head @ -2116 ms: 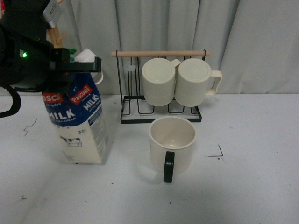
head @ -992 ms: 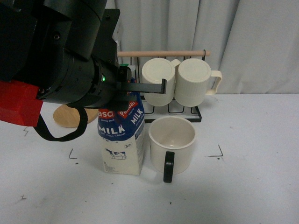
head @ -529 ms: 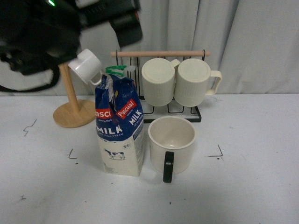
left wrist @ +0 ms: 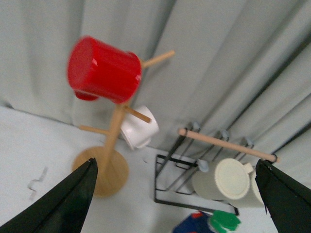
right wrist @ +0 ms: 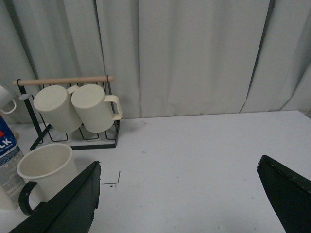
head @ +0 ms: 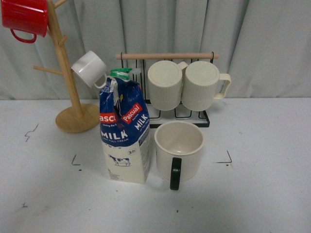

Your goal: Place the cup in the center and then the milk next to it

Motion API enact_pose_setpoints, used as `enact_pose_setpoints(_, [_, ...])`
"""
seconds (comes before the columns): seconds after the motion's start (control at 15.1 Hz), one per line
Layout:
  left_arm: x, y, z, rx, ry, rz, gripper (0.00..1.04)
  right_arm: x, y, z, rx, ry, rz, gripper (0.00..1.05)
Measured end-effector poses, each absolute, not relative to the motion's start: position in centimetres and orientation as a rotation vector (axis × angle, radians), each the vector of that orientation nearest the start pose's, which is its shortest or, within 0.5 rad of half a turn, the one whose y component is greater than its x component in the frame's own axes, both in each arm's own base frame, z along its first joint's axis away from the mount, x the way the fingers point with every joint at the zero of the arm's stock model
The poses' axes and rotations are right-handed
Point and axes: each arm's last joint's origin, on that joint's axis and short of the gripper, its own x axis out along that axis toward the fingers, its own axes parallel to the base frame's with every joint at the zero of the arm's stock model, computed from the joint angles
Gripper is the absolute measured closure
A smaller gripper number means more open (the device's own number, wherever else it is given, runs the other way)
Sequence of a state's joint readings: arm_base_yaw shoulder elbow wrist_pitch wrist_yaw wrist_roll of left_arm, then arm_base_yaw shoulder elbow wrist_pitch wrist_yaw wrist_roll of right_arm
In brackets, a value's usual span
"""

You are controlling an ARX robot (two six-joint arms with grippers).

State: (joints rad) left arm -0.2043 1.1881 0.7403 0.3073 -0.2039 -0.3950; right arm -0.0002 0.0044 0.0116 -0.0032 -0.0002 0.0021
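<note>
The cup (head: 179, 145), a wide cream mug with a black handle turned toward me, stands upright on the white table in the front view. The milk (head: 124, 131) stands upright just left of it, nearly touching, with its green cap on top. Neither arm shows in the front view. My left gripper (left wrist: 175, 162) is open and empty, high above the table, with the milk's green cap (left wrist: 224, 222) below it. My right gripper (right wrist: 179, 160) is open and empty over bare table, with the cup (right wrist: 46, 170) and milk (right wrist: 7, 158) off to one side.
Behind the cup, a black wire rack (head: 167, 56) with a wooden bar holds two ribbed cream mugs (head: 165, 85). At the back left, a wooden mug tree (head: 68, 97) carries a red mug (head: 24, 17) and a small white cup (head: 89, 68). Corner marks (head: 226, 159) are drawn on the table.
The left arm carried the milk to the right and set it down beside the cup. It then let go and rose out of the front view. The cup has not moved.
</note>
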Motion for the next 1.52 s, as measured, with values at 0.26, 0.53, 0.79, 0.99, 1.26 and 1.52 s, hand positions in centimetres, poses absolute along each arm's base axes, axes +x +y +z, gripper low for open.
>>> enact_pose_setpoints(0.26, [19.6, -1.2, 25.5, -0.062, -0.033, 0.002, 0.55, 9.7, 0.0, 16.7, 0.002, -0.004, 0.000, 0.06])
enact_pose_setpoints(0.53, [16.5, 0.0, 21.3, -0.016, -0.009, 0.001, 1.03, 9.7, 0.0, 16.7, 0.002, -0.004, 0.000, 0.06])
enact_pose_setpoints(0.79, [14.6, 0.0, 19.2, -0.015, 0.005, 0.001, 1.03, 9.7, 0.0, 16.7, 0.002, -0.004, 0.000, 0.06])
enact_pose_setpoints(0.99, [13.6, 0.0, 18.4, -0.015, 0.006, 0.000, 1.03, 9.7, 0.0, 16.7, 0.002, -0.004, 0.000, 0.06])
enact_pose_setpoints(1.26, [12.5, 0.0, 17.8, -0.015, 0.000, 0.000, 1.03, 9.7, 0.0, 16.7, 0.002, -0.004, 0.000, 0.06])
enact_pose_setpoints(1.52, [11.7, 0.0, 17.0, -0.015, -0.012, 0.000, 1.03, 9.7, 0.0, 16.7, 0.002, -0.004, 0.000, 0.06])
